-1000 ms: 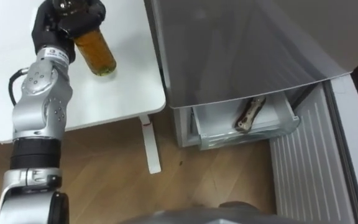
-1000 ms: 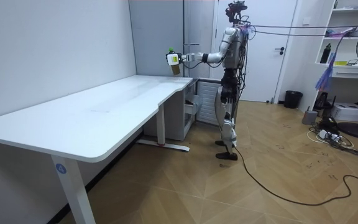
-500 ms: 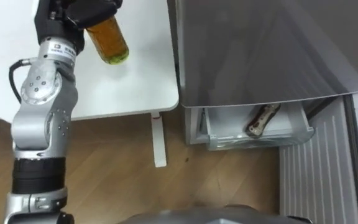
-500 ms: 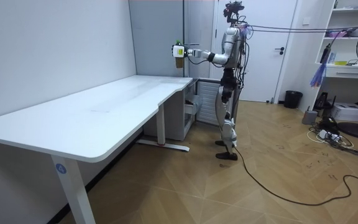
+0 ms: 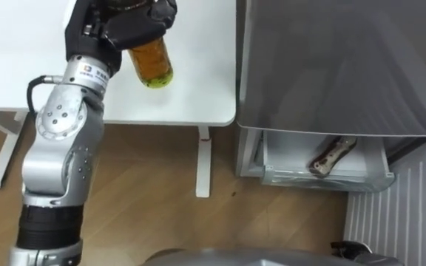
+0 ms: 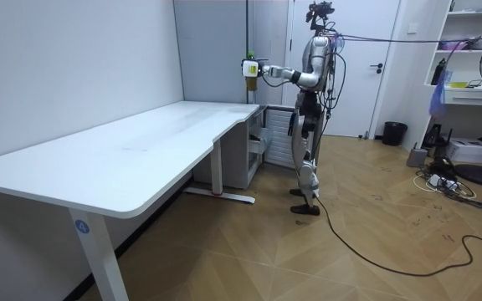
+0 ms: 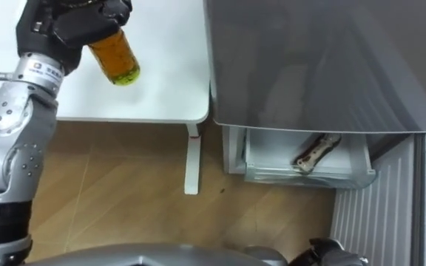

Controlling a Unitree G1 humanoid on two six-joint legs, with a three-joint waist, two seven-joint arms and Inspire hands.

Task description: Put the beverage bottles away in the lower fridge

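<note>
Above the table (image 5: 198,103) corner, our left hand (image 5: 124,26) wrapped its fingers round the bottle (image 5: 154,65), holding it clear for transfer to the open fridge drawer (image 5: 287,151).

We see a long white table (image 6: 141,142) standing on a wooden floor (image 6: 308,251). Farther back we make out a white door (image 6: 385,84), a dark bin (image 6: 394,132) near it, and white shelves (image 6: 467,94) off to the room view's right.
</note>
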